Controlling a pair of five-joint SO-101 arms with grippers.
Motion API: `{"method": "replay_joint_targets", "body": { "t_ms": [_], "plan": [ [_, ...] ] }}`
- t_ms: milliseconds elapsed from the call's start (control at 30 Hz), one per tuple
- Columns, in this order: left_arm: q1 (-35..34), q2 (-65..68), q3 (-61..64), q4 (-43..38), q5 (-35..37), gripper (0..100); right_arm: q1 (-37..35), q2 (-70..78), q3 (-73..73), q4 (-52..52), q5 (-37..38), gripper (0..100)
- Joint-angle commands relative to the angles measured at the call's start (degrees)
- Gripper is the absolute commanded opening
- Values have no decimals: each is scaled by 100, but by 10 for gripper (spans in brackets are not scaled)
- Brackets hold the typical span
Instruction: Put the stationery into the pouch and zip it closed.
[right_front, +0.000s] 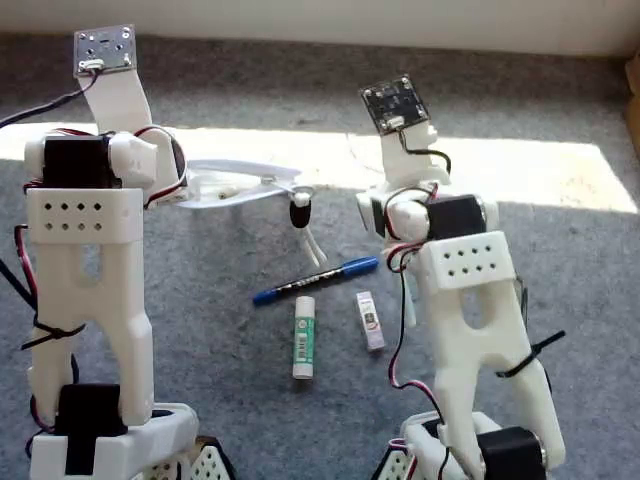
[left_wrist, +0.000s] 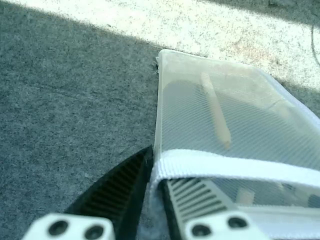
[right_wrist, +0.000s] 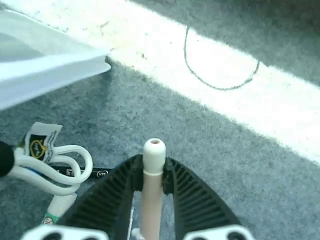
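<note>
With the pouch (left_wrist: 225, 125) pinched by its rim between the jaws of the left gripper (left_wrist: 155, 167) and a cream stick (right_wrist: 154, 150) clamped between those of the right gripper (right_wrist: 152, 164), the stick could be snagged on that rim, ahead of its jaws, and the pouch tugged loose.

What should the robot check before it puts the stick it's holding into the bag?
1. Right gripper pinches the cream stick: ok.
2. Left gripper holds the pouch by its edge: ok.
3. Pouch mouth open wide enough: cannot tell.
4. Way to the pouch free: probably not ok; a black-and-white thing lies beside its end.
5. All stationery packed: not ok; blue pen, glue stick and small white item lie on the carpet.
</note>
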Motion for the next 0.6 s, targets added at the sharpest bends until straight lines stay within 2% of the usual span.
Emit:
{"method": "replay_joint_targets", "body": {
  "t_ms": [0,167,333,567],
  "plan": [
    [84,-13,-4,-35,-18,7,-215,-857,-48,40,35,9],
    [75,-13,-4,-35,-18,7,-444,-1367,-48,40,-35,9],
    [75,-13,-4,-35,-18,7,-699,-1692,-75,40,-598,9],
    [75,-13,-4,-35,-18,7,-1262,-2105,-92,4,-607,9]
  ]
}}
